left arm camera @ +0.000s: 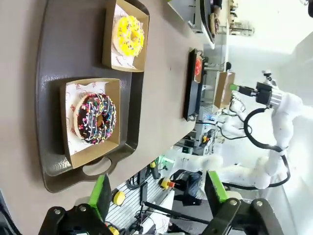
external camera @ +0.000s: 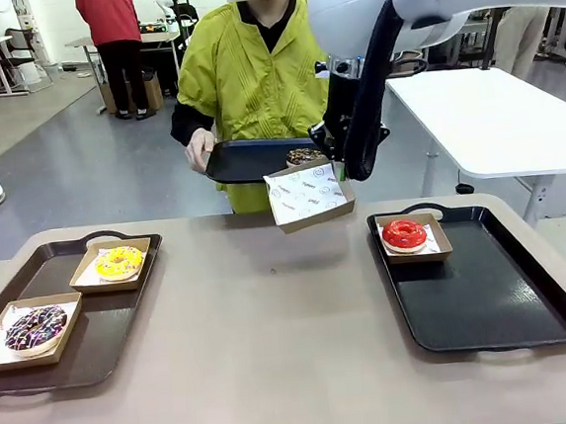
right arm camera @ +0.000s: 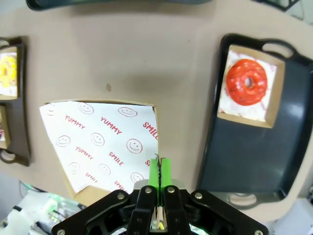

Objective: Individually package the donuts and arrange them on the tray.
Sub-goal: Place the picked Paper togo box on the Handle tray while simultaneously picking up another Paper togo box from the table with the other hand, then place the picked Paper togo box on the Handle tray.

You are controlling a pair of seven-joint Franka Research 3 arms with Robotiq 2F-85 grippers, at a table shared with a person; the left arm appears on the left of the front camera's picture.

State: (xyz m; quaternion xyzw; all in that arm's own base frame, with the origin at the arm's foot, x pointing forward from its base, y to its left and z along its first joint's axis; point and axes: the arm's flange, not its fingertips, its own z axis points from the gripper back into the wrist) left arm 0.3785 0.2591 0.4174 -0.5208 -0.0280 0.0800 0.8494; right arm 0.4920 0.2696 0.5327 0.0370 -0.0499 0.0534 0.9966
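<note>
My right gripper [external camera: 338, 170] hangs above the table's far middle, shut on the edge of an empty cardboard box [external camera: 308, 196] lined with printed paper; its pads [right arm camera: 154, 172] pinch the box rim [right arm camera: 102, 144]. Just behind it, a person holds a black tray [external camera: 244, 162] carrying a brown sprinkled donut [external camera: 305, 156]. A red donut [external camera: 404, 233] sits boxed on the right tray [external camera: 489, 298]. On the left tray [external camera: 110, 336] lie a boxed yellow donut [external camera: 119, 262] and a boxed dark chocolate donut [external camera: 35, 328]. My left gripper [left arm camera: 157, 193] is open, high off to the side of the left tray.
The person in a yellow jacket [external camera: 251, 76] stands at the far edge. A white table [external camera: 493, 114] stands behind on the right. Bare tabletop [external camera: 273, 322] lies between the two trays, and most of the right tray is unoccupied.
</note>
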